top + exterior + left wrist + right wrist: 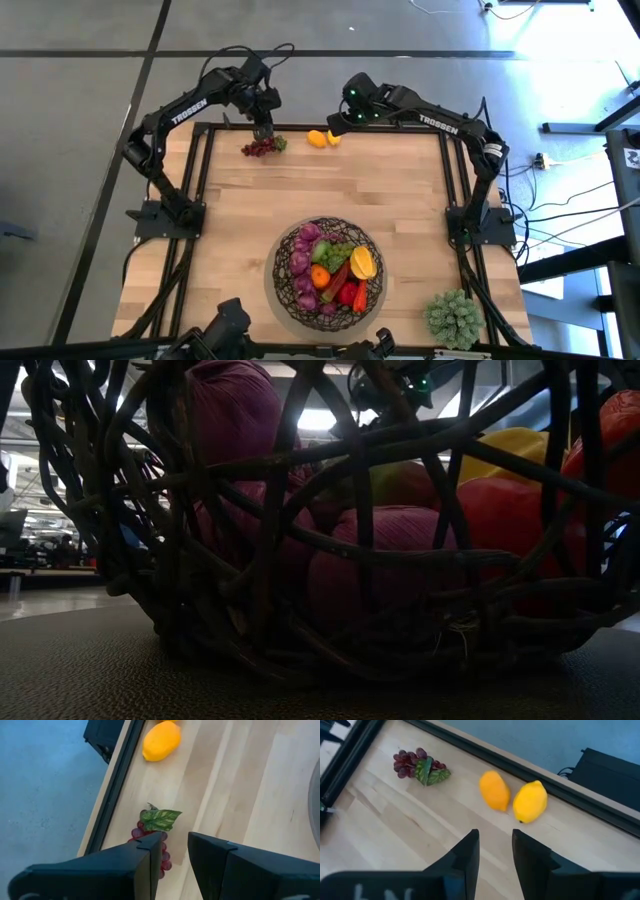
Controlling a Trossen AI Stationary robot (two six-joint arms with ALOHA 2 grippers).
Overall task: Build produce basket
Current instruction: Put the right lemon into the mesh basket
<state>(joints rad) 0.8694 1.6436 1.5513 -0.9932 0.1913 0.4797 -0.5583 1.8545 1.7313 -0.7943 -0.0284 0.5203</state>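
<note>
Basket (290,285) sat loaded, far from grapes (260,147) and lemons (323,138). Left end effector (263,131) over grapes, right end effector (335,122) over lemons, both narrowly parted, empty. Risk: lemons rolling off tabletop (400,200) edge if nudged.

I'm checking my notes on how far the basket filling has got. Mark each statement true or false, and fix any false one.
1. The basket already holds several pieces of produce. True.
2. The red grape bunch lies inside the basket. False: it lies on the table near the far edge, below the left gripper.
3. Two yellow-orange fruits lie side by side near the table's far edge. True.
4. The right gripper is holding one of those fruits. False: its jaws are empty, with the fruits lying on the wood ahead of them.
5. The spiky green plant sits in the basket. False: it stands on the table beside the basket.
</note>
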